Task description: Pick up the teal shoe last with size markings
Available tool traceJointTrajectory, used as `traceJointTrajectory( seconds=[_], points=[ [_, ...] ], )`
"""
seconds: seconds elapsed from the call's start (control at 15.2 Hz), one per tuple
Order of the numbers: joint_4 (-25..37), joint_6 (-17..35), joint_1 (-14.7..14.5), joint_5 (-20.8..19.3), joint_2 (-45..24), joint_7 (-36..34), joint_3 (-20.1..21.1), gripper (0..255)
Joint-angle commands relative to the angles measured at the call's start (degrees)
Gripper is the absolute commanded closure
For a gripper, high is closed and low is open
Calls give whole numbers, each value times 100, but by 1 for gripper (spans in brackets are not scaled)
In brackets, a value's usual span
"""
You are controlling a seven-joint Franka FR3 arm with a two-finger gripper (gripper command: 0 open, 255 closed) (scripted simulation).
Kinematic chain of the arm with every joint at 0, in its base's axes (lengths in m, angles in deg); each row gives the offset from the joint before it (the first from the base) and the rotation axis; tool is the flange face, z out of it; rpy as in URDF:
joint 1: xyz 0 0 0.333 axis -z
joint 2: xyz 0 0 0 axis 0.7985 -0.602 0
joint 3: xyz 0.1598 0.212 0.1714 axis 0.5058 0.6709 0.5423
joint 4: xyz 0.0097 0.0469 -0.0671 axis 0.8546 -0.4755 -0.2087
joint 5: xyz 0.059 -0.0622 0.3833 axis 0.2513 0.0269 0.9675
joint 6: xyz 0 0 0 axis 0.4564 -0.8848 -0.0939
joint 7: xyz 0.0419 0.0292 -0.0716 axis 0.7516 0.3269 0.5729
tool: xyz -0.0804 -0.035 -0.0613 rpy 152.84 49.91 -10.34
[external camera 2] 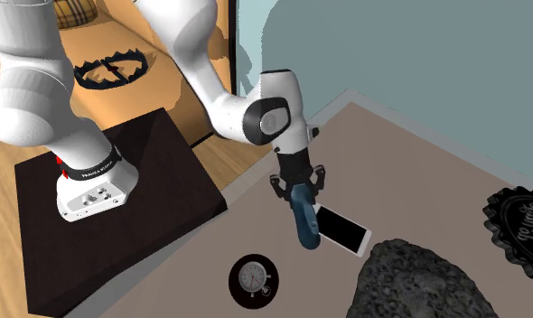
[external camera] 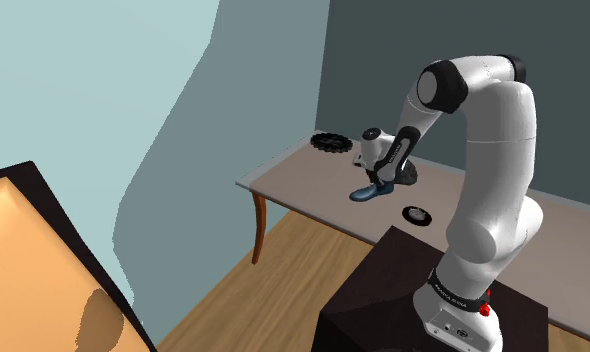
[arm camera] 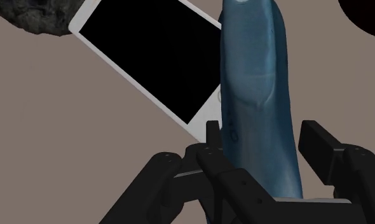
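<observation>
Gripper (arm camera: 259,141) fingers are open on both sides of the smooth teal shoe last (arm camera: 256,83) at its heel end, and it isn't clasped yet. Last sits on the grey-brown tabletop (arm camera: 65,140), just beside the white phone with the black screen (arm camera: 148,63). Once clasped, lift straight and slow, since the toe may droop.

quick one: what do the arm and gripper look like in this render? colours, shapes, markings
Arm: glossy white rounded links with dark joint caps. Near its base there is a black band with white lettering, plus small red marks. Gripper: all black, angular and blocky, mounted on a white wrist housing.
</observation>
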Motion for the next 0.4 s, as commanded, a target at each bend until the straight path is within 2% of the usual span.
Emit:
traceJointTrajectory(
  seconds=[0.0,0.33],
  points=[
    [-41,-101,41,82,166,155,31,255],
    [-99,-283,69,219,421,366,87,255]
  ],
)
